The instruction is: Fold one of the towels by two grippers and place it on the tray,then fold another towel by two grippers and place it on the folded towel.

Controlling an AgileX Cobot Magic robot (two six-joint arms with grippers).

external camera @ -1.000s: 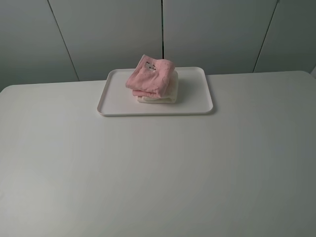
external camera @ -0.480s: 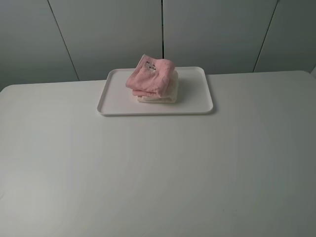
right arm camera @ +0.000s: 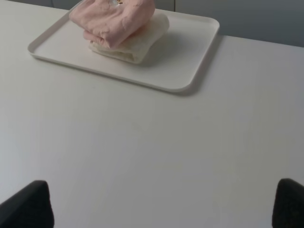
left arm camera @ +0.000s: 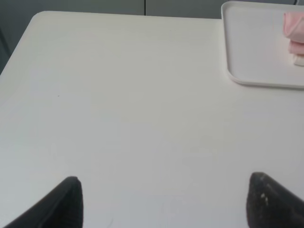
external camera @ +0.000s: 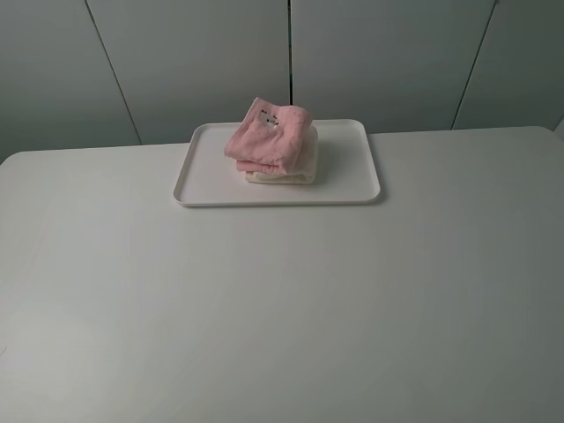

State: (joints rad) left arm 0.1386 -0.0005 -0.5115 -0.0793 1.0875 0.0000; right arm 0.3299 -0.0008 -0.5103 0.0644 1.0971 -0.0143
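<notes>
A folded pink towel [external camera: 269,135] lies on top of a folded cream towel [external camera: 291,169] on the white tray [external camera: 348,172] at the table's far middle. Both arms are out of the high view. In the left wrist view the left gripper [left arm camera: 164,202] is open and empty over bare table, its dark fingertips [left arm camera: 69,199] wide apart; the tray [left arm camera: 247,57] and pink towel [left arm camera: 295,26] show far off. In the right wrist view the right gripper [right arm camera: 164,204] is open and empty, well short of the tray [right arm camera: 190,61] and the stacked towels [right arm camera: 116,21].
The white table [external camera: 282,308] runs wide on the left, right and near sides of the tray. Grey panelled walls [external camera: 291,53] stand behind its far edge. The table's rounded far left corner [left arm camera: 40,16] shows in the left wrist view.
</notes>
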